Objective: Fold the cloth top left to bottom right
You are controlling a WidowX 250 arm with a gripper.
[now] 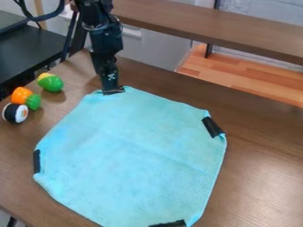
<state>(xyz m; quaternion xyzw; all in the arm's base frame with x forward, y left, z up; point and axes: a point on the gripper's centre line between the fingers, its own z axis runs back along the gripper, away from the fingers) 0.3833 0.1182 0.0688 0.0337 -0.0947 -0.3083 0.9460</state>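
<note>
A light blue cloth [127,155] lies spread out flat on the brown table, with dark tape-like strips at its corners and a faint crease across its middle. My gripper [112,91] hangs down from the top left and meets the cloth's top left corner, right at the dark strip there. Whether it holds that corner cannot be made out.
Near the table's left edge sit a green and yellow toy [50,82], an orange toy with a green end [25,98] and a toy sushi roll [15,113]. Behind the table [260,128] runs a brown shelf board [213,29].
</note>
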